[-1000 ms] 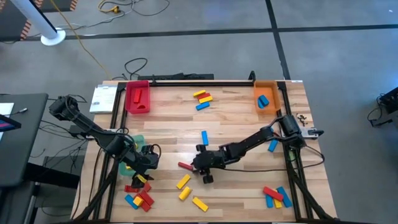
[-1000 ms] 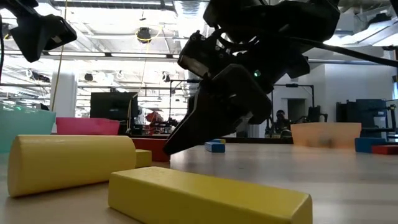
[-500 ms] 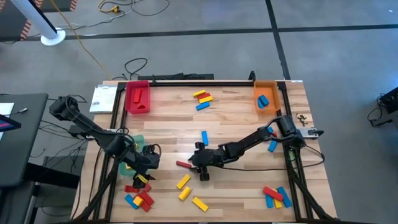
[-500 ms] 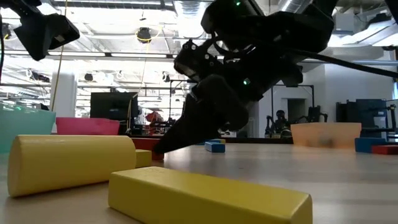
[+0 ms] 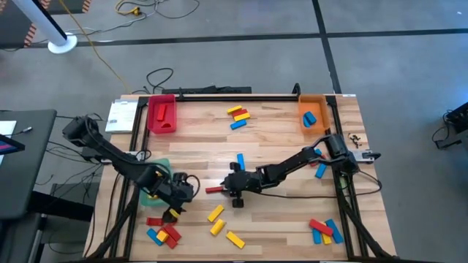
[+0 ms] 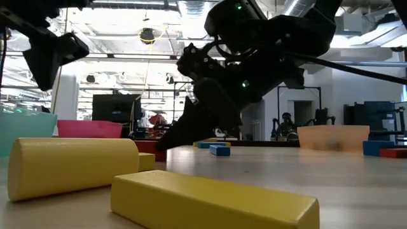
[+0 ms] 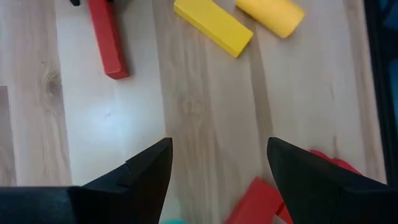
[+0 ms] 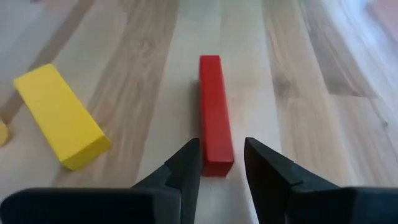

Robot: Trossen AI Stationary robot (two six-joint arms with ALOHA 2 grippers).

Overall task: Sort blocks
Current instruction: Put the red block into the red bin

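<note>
the right gripper stood with its fingers narrowly apart around the near end of the long red wooden block on the wooden surface, so such an end grip could let it swing or slip, while the left gripper waited open.

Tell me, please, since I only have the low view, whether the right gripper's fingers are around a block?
Observer: Yes. In the right wrist view the right gripper has a finger on either side of the near end of a red block, which lies flat on the table.
Operator: Thank you. Is it clamped?
Observer: Not that I can see: a sliver of wood shows between the block and one finger.
Operator: And the left gripper?
Observer: The left gripper hangs open and empty, beside the green tray in the high view.
</note>
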